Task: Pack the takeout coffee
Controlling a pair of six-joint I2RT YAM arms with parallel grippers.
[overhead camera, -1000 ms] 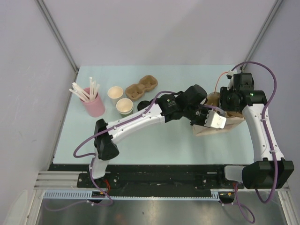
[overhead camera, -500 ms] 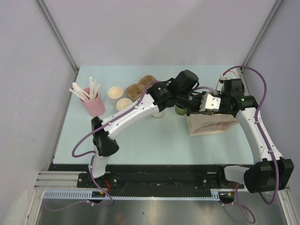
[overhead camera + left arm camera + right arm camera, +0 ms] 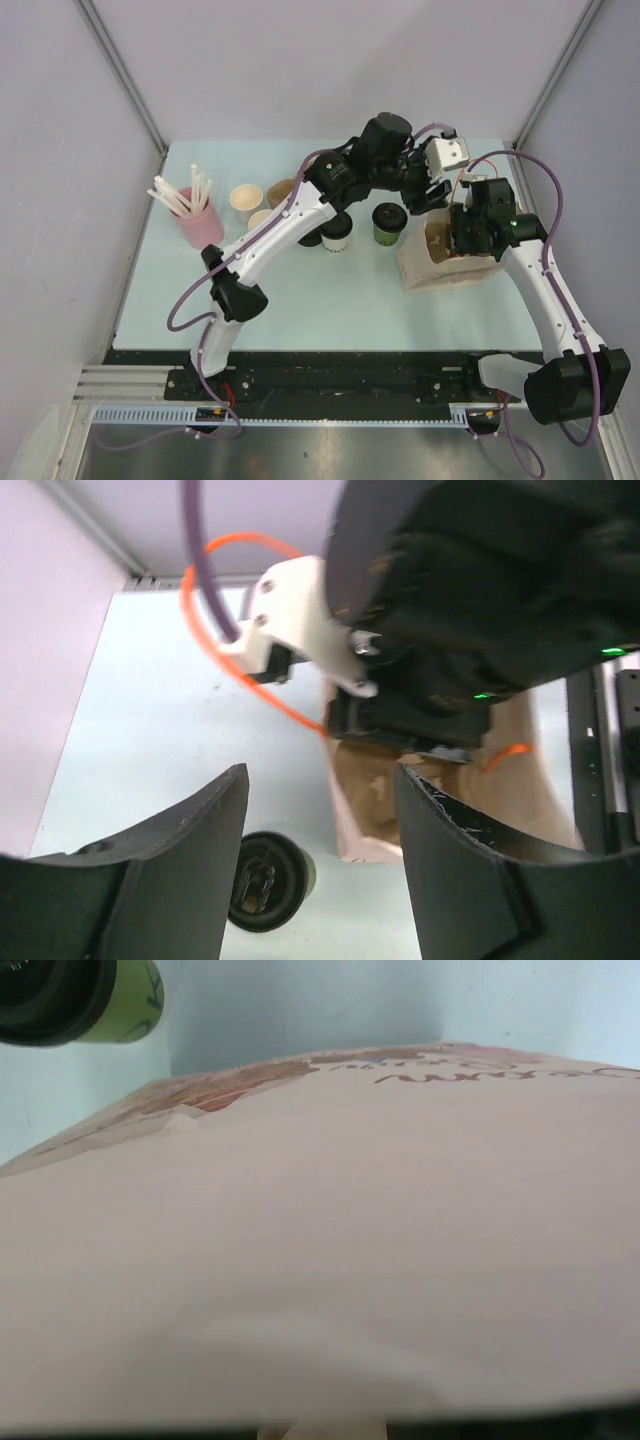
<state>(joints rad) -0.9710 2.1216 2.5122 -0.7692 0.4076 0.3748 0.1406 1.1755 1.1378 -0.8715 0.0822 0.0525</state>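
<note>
Left tool (image 3: 318,800): jaws spread wide with nothing in them, raised above the green-sided cup (image 3: 388,224) and the paper bag (image 3: 455,272). Both lidded cups stand upright on the tabletop (image 3: 300,295), outside the bag. The green one is just beside it, and the white-sided cup (image 3: 337,233) is next over, farther from the bag. Right tool (image 3: 458,238) is at the bag's open rim; can't tell if it's gripping.

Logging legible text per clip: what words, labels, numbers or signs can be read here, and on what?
Red lettering near the brown paper bag edge: too blurred to read.
Pale mark on the round black plastic lid of the green paper cup: too small to read.
Dark lettering on the side of the green paper cup: not clear enough to read.
</note>
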